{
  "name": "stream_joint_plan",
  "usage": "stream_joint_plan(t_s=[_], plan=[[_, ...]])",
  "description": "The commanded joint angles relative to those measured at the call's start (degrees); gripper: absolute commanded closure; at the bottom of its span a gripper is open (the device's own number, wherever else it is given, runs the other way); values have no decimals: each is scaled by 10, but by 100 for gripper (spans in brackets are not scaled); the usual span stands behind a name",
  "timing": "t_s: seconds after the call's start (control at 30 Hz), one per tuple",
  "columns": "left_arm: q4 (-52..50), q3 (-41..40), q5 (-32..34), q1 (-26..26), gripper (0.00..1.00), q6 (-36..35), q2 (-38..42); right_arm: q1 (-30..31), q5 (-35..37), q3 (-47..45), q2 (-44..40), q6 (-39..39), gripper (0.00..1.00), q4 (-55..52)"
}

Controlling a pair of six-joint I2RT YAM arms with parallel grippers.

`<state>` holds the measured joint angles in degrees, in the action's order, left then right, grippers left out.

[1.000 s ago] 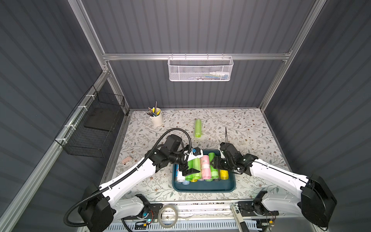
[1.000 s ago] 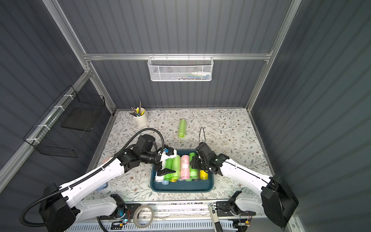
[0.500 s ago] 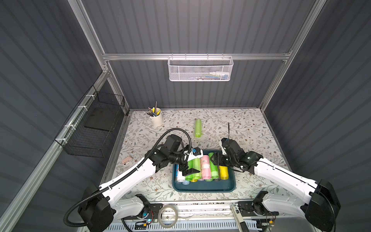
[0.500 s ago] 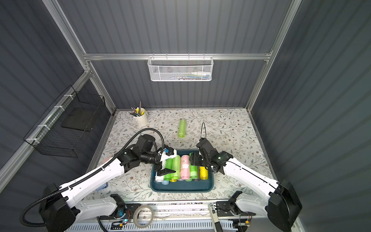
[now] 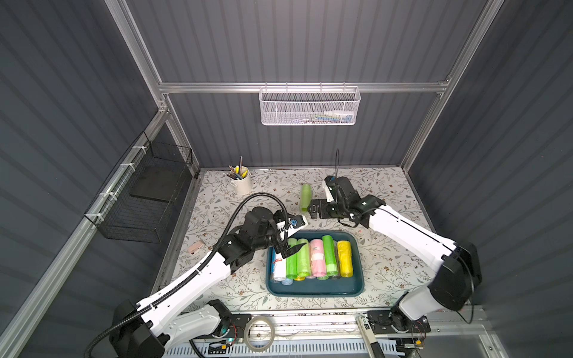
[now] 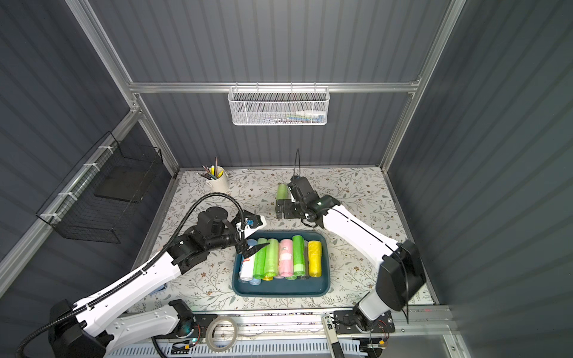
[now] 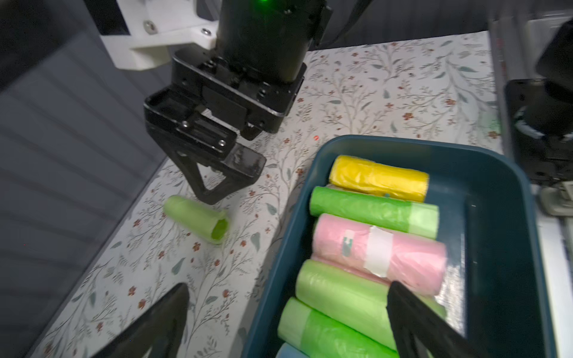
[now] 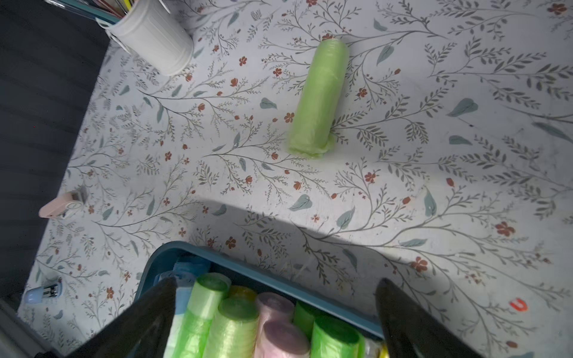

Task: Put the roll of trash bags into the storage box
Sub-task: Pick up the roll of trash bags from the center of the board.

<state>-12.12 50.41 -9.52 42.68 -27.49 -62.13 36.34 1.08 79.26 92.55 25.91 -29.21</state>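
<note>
**STEP IN HAND: APPROACH TO THE 1 LOOSE ROLL**

The roll of trash bags [image 5: 305,197], pale green, lies on its side on the floral worktop [image 5: 387,198]. It is outside the storage box and beyond the box's far rim, with its long axis pointing roughly from the box toward the back wall. Nothing holds it.

The right gripper [image 5: 313,210] hangs near the end of the roll that faces the box. In the right wrist view its fingers [image 8: 139,322] are spread wide with nothing between them, and the roll [image 8: 319,99] lies ahead of them, apart.

The storage box [image 5: 313,289] sits at the front of the worktop. 6 rolls lie side by side in its top layer, and more roll ends show beneath them. A bare strip of floor remains along the front wall.

The left gripper [image 5: 290,248] hovers over the box's left end, fingers apart and empty.

Judgement: transfer of this roll has not begun; reach is the current step. The next move calls for the right arm to advance and lower until the fingers straddle the roll across its width, near mid-length. The fingers then need to close before any lift. The roll could slide or turn aside if 1 finger touches it first.
</note>
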Motion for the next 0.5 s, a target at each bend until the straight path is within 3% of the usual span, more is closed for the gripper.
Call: stream_joint_plan(t_s=[0.0,0.2,0.47], plan=[[31,6,98,-15,0,50,-16,-17,13,83,83,-49,1,-39],[53,5,97,-29,0,92,14,-41,21,211,222,-57,1,-40],[53,8,108,-29,0,99,47,-54,25,366,367,-84,12,-91]])
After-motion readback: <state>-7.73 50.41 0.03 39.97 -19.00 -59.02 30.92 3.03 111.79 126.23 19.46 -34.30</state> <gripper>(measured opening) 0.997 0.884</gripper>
